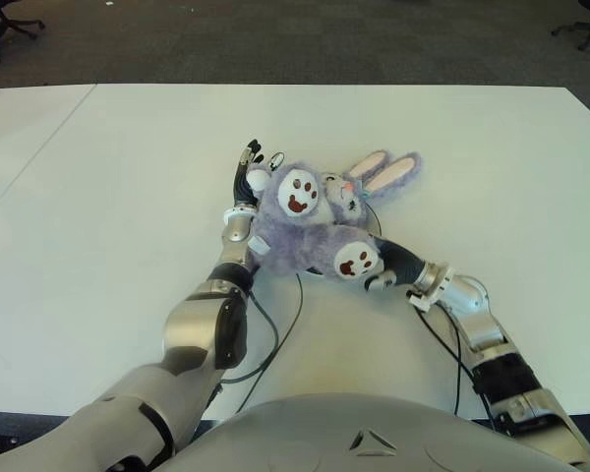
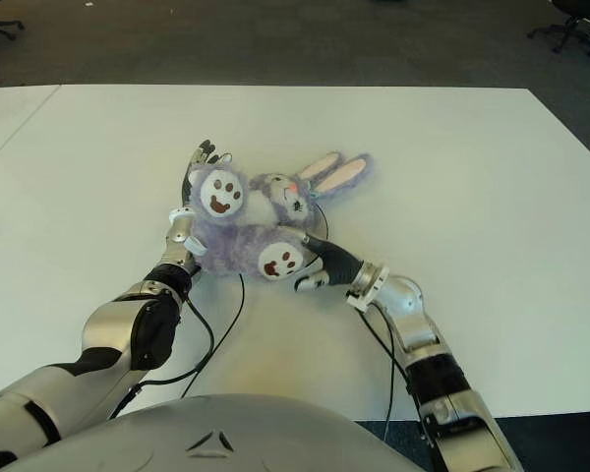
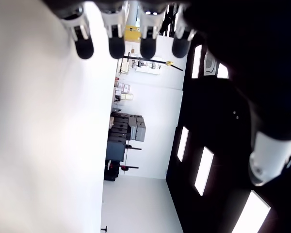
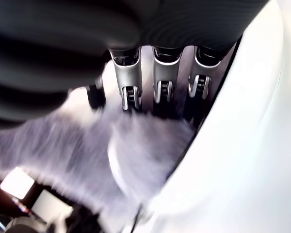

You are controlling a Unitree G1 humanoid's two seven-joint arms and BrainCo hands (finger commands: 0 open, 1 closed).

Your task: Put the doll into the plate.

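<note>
The left robot hand (image 1: 248, 177) stands against the left side of the doll (image 1: 310, 221), its fingers (image 3: 112, 42) straight and spread, pointing away from the robot and holding nothing. The doll, a purple plush rabbit with pink-lined ears, lies in the middle of the white surface (image 1: 492, 167), its two soles turned up. The right robot hand (image 1: 391, 265) reaches under the doll's near right side, fingers (image 4: 162, 77) pushed into the fur; whether they actually grip it cannot be told.
</note>
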